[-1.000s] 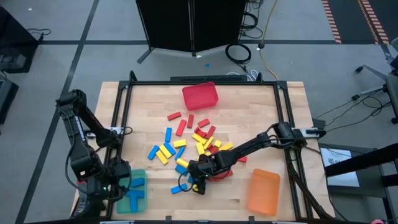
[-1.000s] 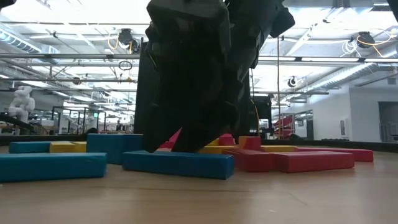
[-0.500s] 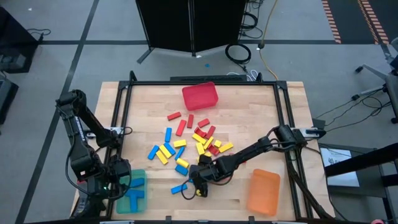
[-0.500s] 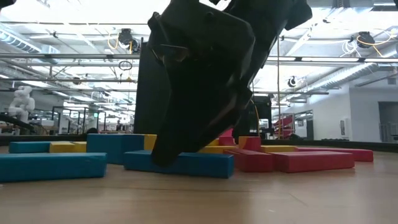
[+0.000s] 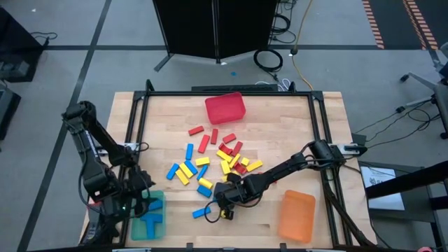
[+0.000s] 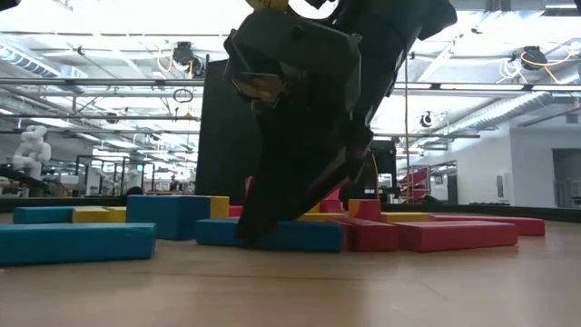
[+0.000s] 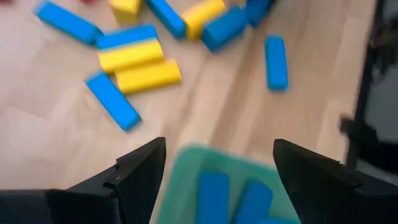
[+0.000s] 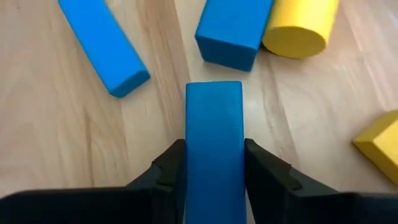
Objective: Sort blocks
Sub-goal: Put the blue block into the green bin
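Red, yellow and blue blocks (image 5: 210, 157) lie scattered flat on the middle of the wooden table (image 5: 280, 126). My right gripper (image 8: 214, 152) is down at the near edge of the pile (image 5: 222, 203), shut on one blue block (image 8: 214, 118) that lies on the wood. My left gripper (image 7: 217, 155) stands open above the far rim of the green bin (image 7: 205, 180) at the table's near left (image 5: 143, 198), with nothing between its fingers. Blue blocks (image 7: 214, 193) lie in that bin. My right gripper pinches the blue block's two long sides (image 8: 189, 155) between its two fingers (image 8: 264, 171), at the end nearest the wrist. The fingers slant down from above and stand across the block. The block lies flat on the table (image 6: 300, 234).
A red bin (image 5: 225, 108) stands at the far middle and an orange bin (image 5: 296, 215) at the near right. Another blue block (image 8: 102, 43), a blue block end (image 8: 233, 31) and a yellow one (image 8: 301, 28) lie just beyond the held block. Black frame rails (image 5: 140, 133) border the table.
My right gripper has shut on the blue block and tipped a little, nudging the block's left end in along the table. My left gripper has turned slightly toward the pile while staying open over the green bin.
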Controlling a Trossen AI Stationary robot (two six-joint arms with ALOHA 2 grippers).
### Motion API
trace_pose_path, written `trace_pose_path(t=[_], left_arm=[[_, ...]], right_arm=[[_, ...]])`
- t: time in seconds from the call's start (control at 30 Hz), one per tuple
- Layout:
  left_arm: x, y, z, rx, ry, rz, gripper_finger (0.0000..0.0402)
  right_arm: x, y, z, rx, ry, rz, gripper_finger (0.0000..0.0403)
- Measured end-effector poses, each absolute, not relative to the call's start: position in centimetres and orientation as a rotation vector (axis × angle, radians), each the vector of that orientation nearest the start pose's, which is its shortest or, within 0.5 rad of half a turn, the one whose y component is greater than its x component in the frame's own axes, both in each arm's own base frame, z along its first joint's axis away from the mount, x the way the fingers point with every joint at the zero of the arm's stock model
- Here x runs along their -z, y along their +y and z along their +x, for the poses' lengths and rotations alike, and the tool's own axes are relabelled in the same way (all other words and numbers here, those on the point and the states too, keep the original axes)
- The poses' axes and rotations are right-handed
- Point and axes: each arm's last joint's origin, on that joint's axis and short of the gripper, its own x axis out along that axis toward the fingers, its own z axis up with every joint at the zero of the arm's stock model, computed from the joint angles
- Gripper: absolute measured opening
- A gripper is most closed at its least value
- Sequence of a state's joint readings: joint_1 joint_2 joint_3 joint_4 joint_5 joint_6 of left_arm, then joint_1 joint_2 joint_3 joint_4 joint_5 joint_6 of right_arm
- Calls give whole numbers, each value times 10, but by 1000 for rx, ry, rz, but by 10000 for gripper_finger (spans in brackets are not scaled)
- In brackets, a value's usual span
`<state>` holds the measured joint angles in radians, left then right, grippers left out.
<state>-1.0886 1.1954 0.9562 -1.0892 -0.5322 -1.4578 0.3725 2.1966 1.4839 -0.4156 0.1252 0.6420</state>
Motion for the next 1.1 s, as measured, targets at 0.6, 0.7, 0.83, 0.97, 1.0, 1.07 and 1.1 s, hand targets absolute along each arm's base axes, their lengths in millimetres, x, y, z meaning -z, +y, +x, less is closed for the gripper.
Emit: trace_pose_path(t=[0.6,0.7,0.83,0.97,1.0,1.07,1.1], left_arm=[[-280,-140,154,-550,320,-400,302],[-295,-141,165,-462,293,-378,302],[-325,-142,180,-222,251,-301,302],[-349,-133,190,-78,141,-234,302],[-353,-129,191,-68,116,-227,302],[-360,-121,192,-71,72,-221,302],[-364,-118,193,-76,49,-218,302]], right_arm=[[-288,98,399,333,465,249,108],[-312,92,396,316,355,228,108],[-336,84,392,297,235,208,108],[-347,82,392,292,165,184,108],[-348,82,392,286,151,178,108],[-353,83,393,275,109,167,108],[-356,85,393,269,85,163,108]])
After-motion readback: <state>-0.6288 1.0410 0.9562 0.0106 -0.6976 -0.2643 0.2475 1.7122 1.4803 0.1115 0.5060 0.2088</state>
